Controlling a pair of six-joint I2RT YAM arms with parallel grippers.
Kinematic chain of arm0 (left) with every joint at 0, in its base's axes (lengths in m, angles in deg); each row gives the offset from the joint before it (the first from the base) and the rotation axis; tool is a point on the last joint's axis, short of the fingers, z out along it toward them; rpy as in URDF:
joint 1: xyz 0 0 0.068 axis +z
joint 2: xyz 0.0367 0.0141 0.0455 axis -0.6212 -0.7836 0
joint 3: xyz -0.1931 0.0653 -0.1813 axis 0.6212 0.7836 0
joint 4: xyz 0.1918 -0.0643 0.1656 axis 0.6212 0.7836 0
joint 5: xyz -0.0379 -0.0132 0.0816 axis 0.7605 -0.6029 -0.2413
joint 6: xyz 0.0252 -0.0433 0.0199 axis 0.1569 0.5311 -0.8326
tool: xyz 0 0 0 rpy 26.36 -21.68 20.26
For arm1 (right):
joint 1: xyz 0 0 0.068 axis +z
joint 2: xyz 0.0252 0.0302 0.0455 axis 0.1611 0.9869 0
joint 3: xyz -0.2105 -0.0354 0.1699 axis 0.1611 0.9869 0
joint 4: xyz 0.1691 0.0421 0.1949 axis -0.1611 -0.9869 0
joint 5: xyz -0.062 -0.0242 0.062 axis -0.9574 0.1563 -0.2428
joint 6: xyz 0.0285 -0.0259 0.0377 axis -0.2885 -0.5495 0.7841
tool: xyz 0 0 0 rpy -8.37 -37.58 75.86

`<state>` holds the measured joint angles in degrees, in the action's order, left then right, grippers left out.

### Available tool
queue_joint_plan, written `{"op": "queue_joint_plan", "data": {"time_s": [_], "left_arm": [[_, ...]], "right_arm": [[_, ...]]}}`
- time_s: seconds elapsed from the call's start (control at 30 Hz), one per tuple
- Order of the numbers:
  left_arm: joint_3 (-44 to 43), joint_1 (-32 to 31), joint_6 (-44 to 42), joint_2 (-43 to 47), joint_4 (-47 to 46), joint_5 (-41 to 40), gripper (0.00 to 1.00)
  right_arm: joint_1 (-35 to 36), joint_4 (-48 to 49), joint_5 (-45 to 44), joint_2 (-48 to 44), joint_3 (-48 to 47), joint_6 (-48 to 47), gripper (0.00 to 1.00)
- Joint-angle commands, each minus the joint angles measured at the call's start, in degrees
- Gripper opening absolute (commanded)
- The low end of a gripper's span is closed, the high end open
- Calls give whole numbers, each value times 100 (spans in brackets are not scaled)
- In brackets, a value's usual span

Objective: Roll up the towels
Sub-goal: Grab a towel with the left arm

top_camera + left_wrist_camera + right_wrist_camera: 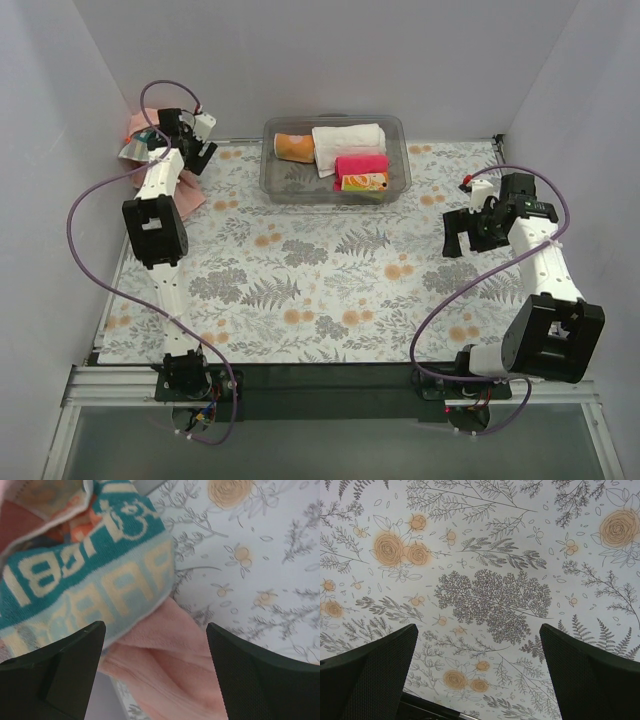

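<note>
The salmon-pink towel [187,193] lies bunched in the far left corner, partly under my left arm. The small teal patterned cloth [134,150] rests on its left part. In the left wrist view the patterned cloth [85,575] fills the upper left, and a fold of the pink towel [165,655] lies between the fingers. My left gripper [198,157] [155,626] stands open astride that fold, not pinching it. At the right, my right gripper [460,240] [478,627] hangs open over bare floral tablecloth, holding nothing.
A clear plastic bin [270,172] at the back centre holds an orange roll [293,146], a white rolled towel [348,137], a hot-pink roll [360,164] and an orange-yellow roll [365,181]. White walls close in the left, back and right sides.
</note>
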<state>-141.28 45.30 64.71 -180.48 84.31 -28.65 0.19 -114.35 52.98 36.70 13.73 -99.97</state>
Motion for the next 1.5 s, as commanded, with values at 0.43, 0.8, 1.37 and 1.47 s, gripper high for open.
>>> {"op": "queue_joint_plan", "data": {"time_s": [0.43, 0.8, 1.37, 1.47], "left_arm": [[-226, 22, -996, -678, -1990, -472, 51], [-515, 40, -1014, -705, -2306, -621, 0], [-1226, 532, 208, 447, -3818, -684, 0], [-1201, 567, 515, 736, -3985, -508, 0]], "right_arm": [[12, -112, 471, 646, -257, 66, 98], [12, -120, 524, 637, -186, 57, 98], [12, -129, 726, 400, -142, 101, 98], [12, -129, 744, 356, -169, 110, 98]]}}
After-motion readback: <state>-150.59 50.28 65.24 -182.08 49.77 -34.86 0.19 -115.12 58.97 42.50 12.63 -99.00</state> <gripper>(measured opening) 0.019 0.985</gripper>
